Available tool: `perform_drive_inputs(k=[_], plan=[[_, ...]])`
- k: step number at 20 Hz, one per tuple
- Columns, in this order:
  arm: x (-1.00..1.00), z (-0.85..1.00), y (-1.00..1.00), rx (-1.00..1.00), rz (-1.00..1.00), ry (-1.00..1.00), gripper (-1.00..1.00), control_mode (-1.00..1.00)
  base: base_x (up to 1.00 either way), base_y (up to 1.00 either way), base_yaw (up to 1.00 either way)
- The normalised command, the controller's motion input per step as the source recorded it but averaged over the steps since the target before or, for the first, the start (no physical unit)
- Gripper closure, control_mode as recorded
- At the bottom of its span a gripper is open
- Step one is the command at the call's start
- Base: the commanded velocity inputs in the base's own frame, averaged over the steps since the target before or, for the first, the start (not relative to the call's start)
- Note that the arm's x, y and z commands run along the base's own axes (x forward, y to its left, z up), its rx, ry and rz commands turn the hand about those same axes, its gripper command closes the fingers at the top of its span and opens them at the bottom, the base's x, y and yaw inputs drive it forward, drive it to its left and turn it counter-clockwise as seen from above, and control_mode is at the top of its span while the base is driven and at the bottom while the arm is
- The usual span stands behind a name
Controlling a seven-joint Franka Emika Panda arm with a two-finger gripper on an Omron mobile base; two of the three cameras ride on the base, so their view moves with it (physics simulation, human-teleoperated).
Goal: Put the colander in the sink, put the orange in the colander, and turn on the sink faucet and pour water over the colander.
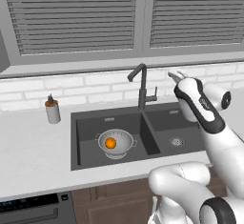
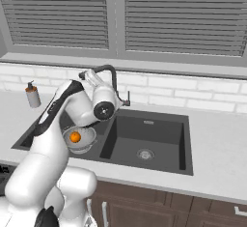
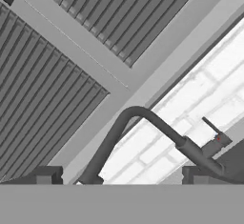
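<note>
Already the colander [image 1: 116, 143] sits in the left basin of the sink [image 1: 86, 135], with the orange [image 1: 110, 143] inside it, so the faucet [image 1: 141, 87] looks like the step in hand. No water shows at the spout.

In the left base view the gripper [image 1: 175, 74] hangs to the right of the faucet, near the center right of the frame, at about the height of the spout's bend. Its 2 fingers are spread wide and hold nothing. The hand view looks straight at the faucet: its stem runs diagonally from lower right toward the center, the spout arches over to the lower left, and the small lever [image 3: 215, 141] sticks out at center right, just above the right fingertip.

Around it, a pale counter [image 1: 28, 147] frames the dark sink; a white brick wall [image 1: 90, 87] and grey shutters [image 1: 76, 15] rise behind.
</note>
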Motion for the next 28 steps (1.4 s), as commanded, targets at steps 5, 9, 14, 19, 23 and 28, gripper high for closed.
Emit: perform_drive_inputs(k=[5,9,14,19,23,28], plan=[[0.06,0.16,-0.81,0.12,0.00,0.17,-1.00,-1.00,0.00,0.00,0.00],[0.49,-0.03,-0.49,0.09,0.00,0.20,-1.00,-1.00,0.00,0.00,0.00],[0.76,-0.34,-0.08,0.06,0.00,0.15,-1.00,-1.00,0.00,0.00,0.00],[0.79,-0.62,-0.02,0.02,0.00,0.04,-1.00,-1.00,0.00,0.00,0.00],[0.51,-0.77,-0.01,-0.03,0.01,0.00,-1.00,-1.00,0.00,0.00,0.00],[0.24,-0.67,-0.06,-0.13,0.04,-0.07,-1.00,-1.00,0.00,0.00,0.00]])
